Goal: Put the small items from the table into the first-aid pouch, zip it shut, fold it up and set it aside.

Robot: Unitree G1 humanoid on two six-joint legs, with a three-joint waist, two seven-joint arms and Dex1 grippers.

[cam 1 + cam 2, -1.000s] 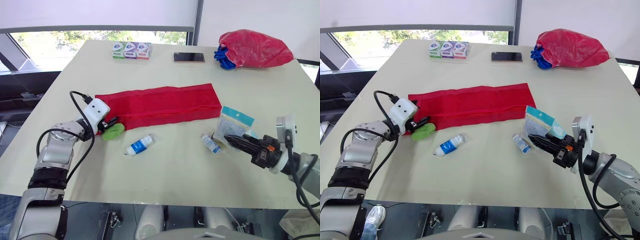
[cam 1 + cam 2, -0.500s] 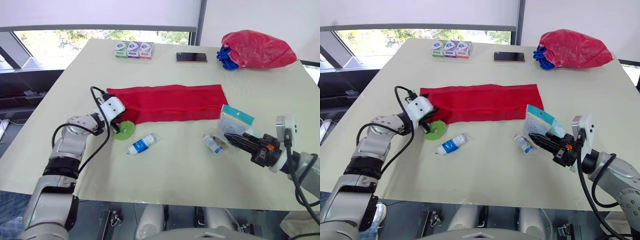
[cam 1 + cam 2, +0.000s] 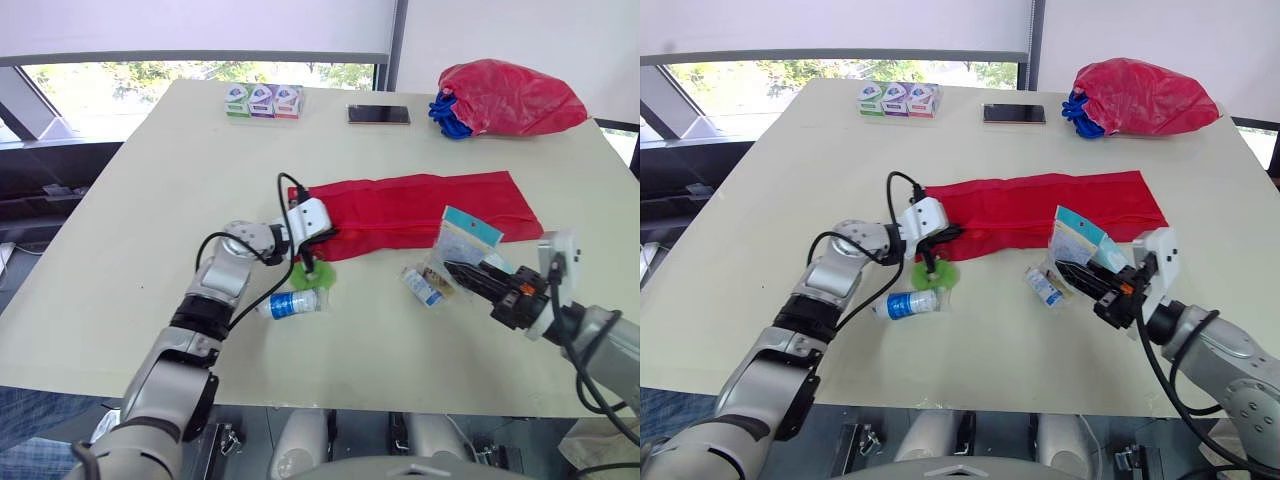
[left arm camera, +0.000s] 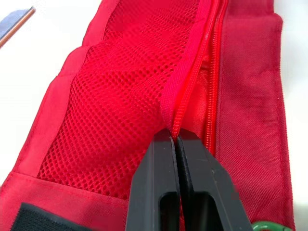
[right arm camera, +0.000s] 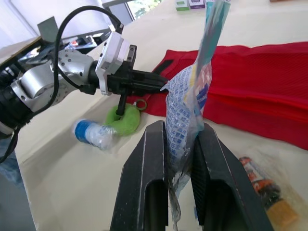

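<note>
left gripper [image 3: 326, 232] is pressed together on the mesh pocket's edge beside the zip at the left end of the first-aid pouch [image 3: 430, 205], and since a second ago it has dragged that pouch flat along the table [image 3: 140, 190] toward the right edge. the pouch then lay across the middle left of the table; now its right end reaches close to the right edge, and it is unfolded with the zip undone at the pinched end. the green round item [image 3: 312, 274] has travelled with it and lies just under the left gripper, touching the pouch's near left corner. the small bottle [image 3: 293, 303] has shifted only a little and lies on its side just nearer the near edge than the green item.

right gripper [image 5: 179, 130] keeps its place near the right edge, pinching a clear packet [image 3: 465, 245] with a blue header, held upright in front of the pouch's near right part and covering some of it. a small sachet [image 3: 422, 286] lies on the table just beside that packet.

a red bag [image 3: 505, 95] sits at the far right corner, and a phone [image 3: 378, 114] and a row of small boxes [image 3: 262, 101] lie along the far edge, well apart from the pouch.
</note>
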